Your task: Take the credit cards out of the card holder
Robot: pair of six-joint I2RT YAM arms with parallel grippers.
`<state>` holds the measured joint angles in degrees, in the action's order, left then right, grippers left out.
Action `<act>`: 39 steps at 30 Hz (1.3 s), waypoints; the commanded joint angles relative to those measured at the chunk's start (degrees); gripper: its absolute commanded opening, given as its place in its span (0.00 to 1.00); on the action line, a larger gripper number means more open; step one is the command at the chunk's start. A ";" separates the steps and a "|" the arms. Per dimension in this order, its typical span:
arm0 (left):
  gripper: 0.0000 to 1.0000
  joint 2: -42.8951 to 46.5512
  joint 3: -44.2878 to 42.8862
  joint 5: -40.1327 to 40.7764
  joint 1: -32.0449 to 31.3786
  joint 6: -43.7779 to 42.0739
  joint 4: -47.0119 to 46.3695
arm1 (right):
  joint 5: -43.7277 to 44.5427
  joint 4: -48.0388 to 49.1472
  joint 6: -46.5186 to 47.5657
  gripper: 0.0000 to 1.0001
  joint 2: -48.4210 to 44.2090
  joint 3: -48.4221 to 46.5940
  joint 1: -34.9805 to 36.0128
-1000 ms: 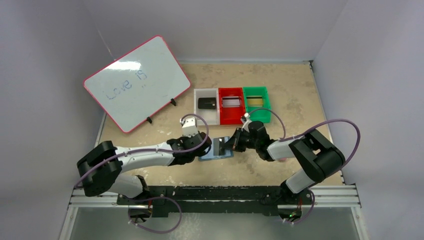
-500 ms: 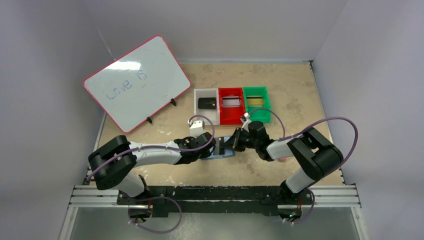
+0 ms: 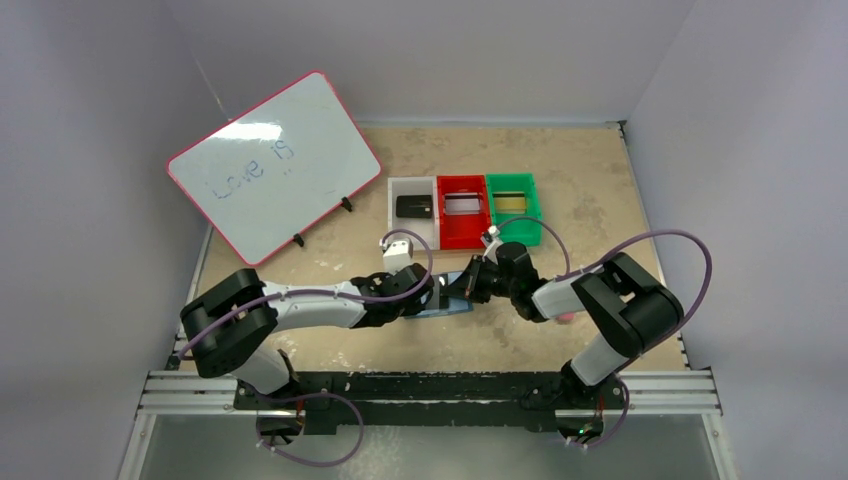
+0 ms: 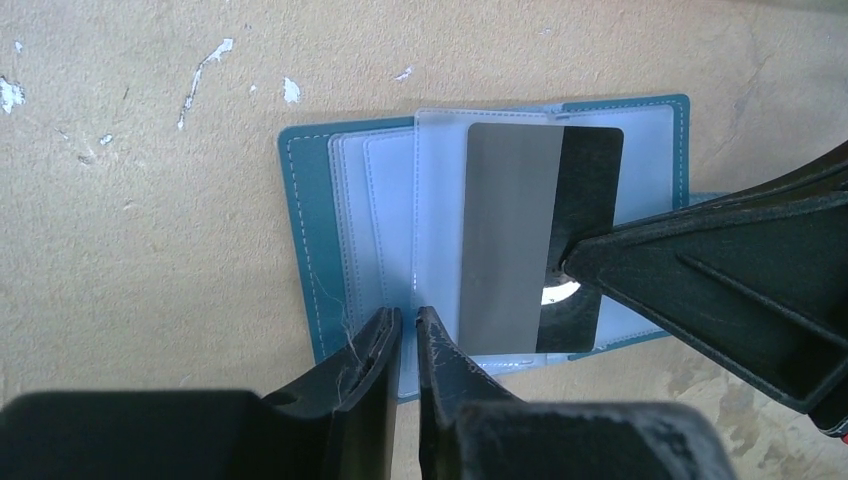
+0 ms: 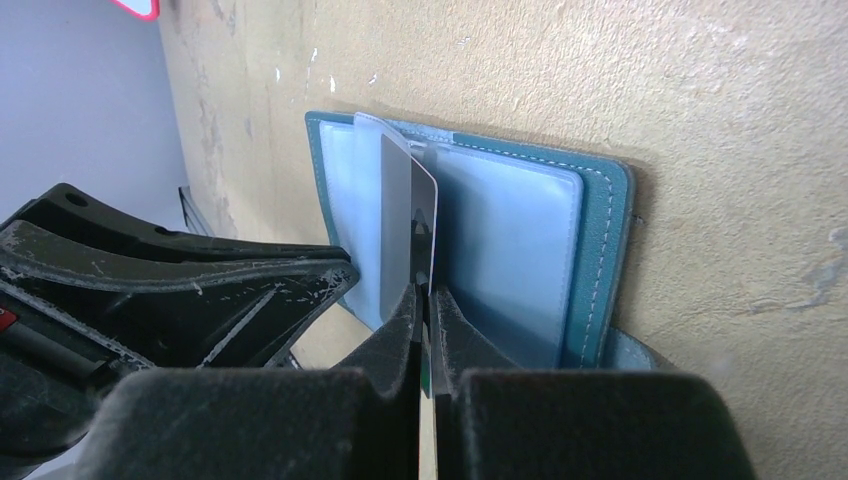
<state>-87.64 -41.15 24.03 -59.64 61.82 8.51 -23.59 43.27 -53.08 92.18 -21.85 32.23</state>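
Note:
The slate-blue card holder (image 3: pixel 452 300) lies open on the table between my two grippers. In the left wrist view its pale blue pockets (image 4: pixel 355 200) face up, and a grey and black credit card (image 4: pixel 540 240) sticks out of a clear pocket leaf. My left gripper (image 4: pixel 408 325) is shut on the near edge of that leaf, away from the fold. My right gripper (image 5: pixel 424 295) is shut on the card's (image 5: pixel 410 215) near end and holds it edge-on above the holder (image 5: pixel 520 250). The right fingers (image 4: pixel 700 290) cover the middle of the card's right edge.
A white bin (image 3: pixel 400 230) holds a black card (image 3: pixel 414 206), a red bin (image 3: pixel 463 235) a silvery card (image 3: pixel 463 204), and a green bin (image 3: pixel 520 232) a gold card (image 3: pixel 511 202), just behind the holder. A pink-framed whiteboard (image 3: pixel 272 165) stands at the back left. A small pink block (image 3: pixel 566 318) lies by the right arm.
My left gripper has moved right onto the holder's left half and closed in on it. My right gripper has stayed on the card.

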 commanded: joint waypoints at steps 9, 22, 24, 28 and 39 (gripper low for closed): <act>0.13 3.40 -4.45 4.38 -0.12 -2.61 6.55 | 5.53 -10.62 3.88 0.00 -4.90 -1.08 -0.05; 0.14 -4.85 -9.59 -2.67 -0.07 -4.44 -0.14 | 3.65 -11.22 3.71 0.00 -4.56 -1.11 -0.06; 0.13 -6.69 -9.62 -0.76 -0.10 -2.99 3.06 | 3.71 -12.24 3.84 0.00 -5.59 -1.29 -0.06; 0.10 -9.24 -8.08 2.28 -0.11 -1.44 7.92 | 4.80 -14.59 4.39 0.00 -7.53 -1.44 -0.06; 0.07 -7.46 -1.95 -0.13 -0.18 -2.10 4.98 | 0.99 -4.62 -0.27 0.17 -4.43 -0.39 -0.03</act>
<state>-93.38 -45.93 24.62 -59.96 60.47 7.38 -21.19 33.93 -51.66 85.67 -22.50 32.23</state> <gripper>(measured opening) 0.076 0.142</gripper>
